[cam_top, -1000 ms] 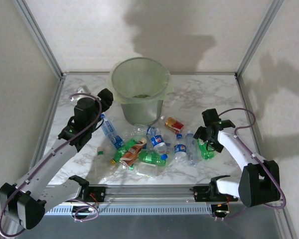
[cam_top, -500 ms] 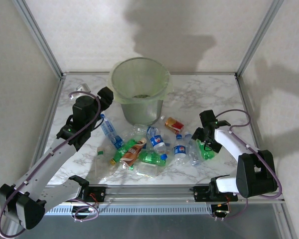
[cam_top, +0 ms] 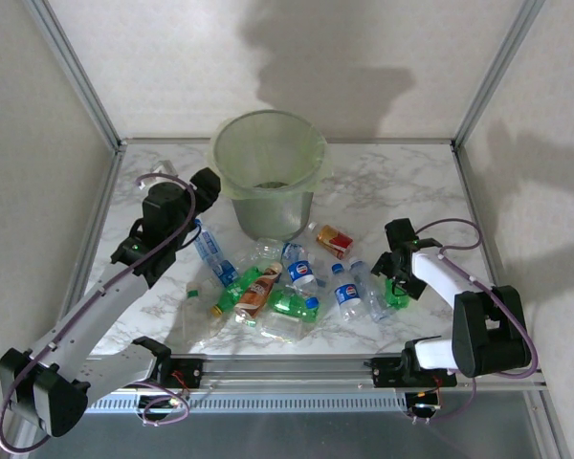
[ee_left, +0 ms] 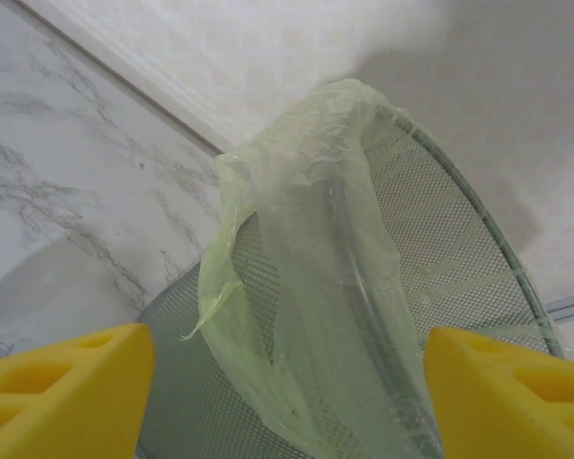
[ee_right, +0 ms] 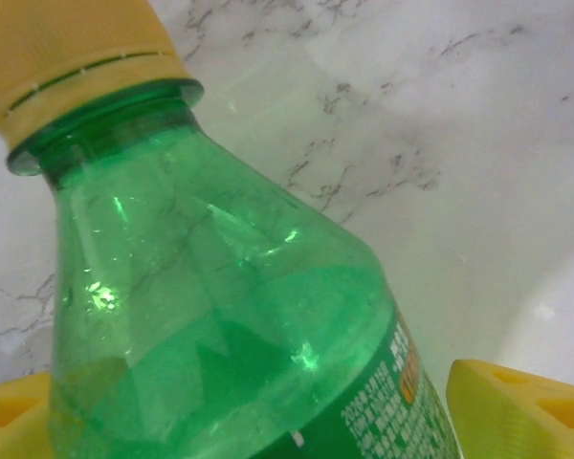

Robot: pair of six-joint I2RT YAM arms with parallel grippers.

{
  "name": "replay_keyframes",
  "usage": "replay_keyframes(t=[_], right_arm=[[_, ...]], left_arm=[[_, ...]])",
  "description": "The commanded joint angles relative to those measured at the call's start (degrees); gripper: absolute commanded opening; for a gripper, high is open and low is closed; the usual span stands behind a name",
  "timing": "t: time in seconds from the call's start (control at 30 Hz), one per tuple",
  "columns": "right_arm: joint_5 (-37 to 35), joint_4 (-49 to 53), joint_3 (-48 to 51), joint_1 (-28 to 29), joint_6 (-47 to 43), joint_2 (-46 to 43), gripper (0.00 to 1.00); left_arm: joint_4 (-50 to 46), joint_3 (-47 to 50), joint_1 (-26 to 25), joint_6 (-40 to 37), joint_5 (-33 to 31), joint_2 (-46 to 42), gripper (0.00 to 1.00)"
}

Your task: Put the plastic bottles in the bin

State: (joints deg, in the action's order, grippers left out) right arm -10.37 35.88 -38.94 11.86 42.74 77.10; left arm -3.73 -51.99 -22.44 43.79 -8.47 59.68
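The right gripper (cam_top: pixel 400 277) stands open astride a green bottle (ee_right: pixel 220 316), one yellow finger (ee_right: pixel 526 402) clear of its side. The bottle lies on the marble table (ee_right: pixel 478 115), its long axis running from the ribbed yellow cap (ee_right: pixel 77 57) at upper left down to lower right. Its plastic is smooth and see-through, with a rounded shoulder. The left gripper (ee_left: pixel 287 402) gapes wide and empty beside the mesh bin (ee_left: pixel 459 249) and its thin pale-green bag (ee_left: pixel 306 239).

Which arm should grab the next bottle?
Right, likely. The right gripper straddles the green bottle, fingers open either side. The left gripper hangs open by the bin, away from the pile.
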Motion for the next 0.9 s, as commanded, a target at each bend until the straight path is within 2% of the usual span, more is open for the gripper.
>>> replay_keyframes(t=[0.0,0.3,0.5,0.7,0.73,0.87], right_arm=[[-1.04,-0.62,0.62,-0.5,0.42,0.43,0.82],[-2.65,-1.06,0.13,-0.52,-0.14,-2.2,0.7],[-2.98,-0.64,-3.08,0.81,-2.02,-8.24,0.65],[-4.38,-2.24,-11.45,8.03,-5.37,-14.41,0.63],[-4.73,-2.89,-13.1,10.02,-6.27,-14.96,0.63],[-4.68,-7.86,-18.42,18.92,-11.05,-16.28,0.63]], left_arm=[[-0.93,-1.8,-0.25,0.6,1.26,0.03,0.74],[-2.3,-3.91,-0.24,-0.39,1.09,0.94,0.75],[-6.17,-11.01,0.36,-4.0,2.61,3.84,0.81],[-9.58,-20.84,1.58,-6.89,8.66,7.69,0.89],[-9.9,-22.31,1.69,-7.38,10.15,8.26,0.99],[-10.58,-27.39,1.61,-8.9,19.62,11.71,0.94]])
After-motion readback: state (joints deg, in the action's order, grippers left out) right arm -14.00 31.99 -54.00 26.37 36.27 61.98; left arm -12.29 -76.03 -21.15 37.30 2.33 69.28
